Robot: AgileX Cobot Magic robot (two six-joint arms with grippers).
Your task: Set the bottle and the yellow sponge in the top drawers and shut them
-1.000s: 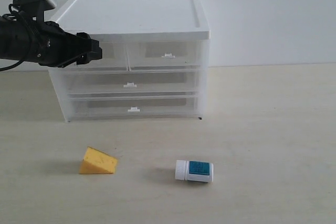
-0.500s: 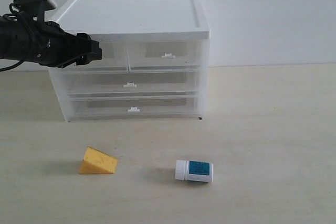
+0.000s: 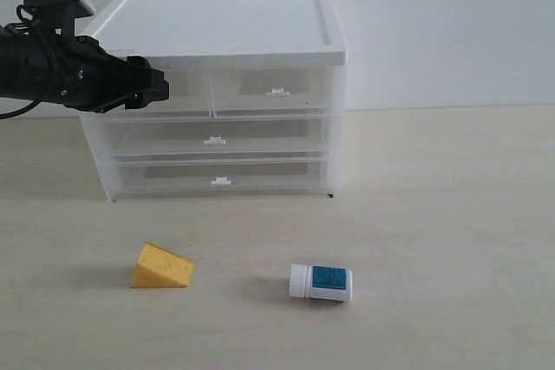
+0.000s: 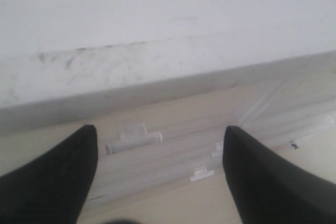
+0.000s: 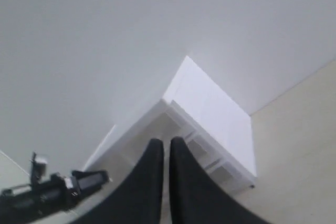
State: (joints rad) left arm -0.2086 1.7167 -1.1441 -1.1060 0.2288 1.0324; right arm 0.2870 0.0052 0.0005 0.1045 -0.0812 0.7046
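The white bottle with a teal label lies on its side on the table, front centre. Left of it rests the yellow sponge, a wedge. Behind them the cabinet's two top drawers, left and right, both look pushed in. My left gripper hovers at the left top drawer's front, partly hiding it. In the left wrist view this gripper is open, with a white tab handle between its fingers and untouched. My right gripper is shut on nothing, held high and away from the cabinet; the exterior view does not show it.
Below the top pair, the cabinet has two full-width drawers, both shut, under a white lid. A pale wall stands behind. The wooden table stretches right of the cabinet. The left arm shows in the right wrist view.
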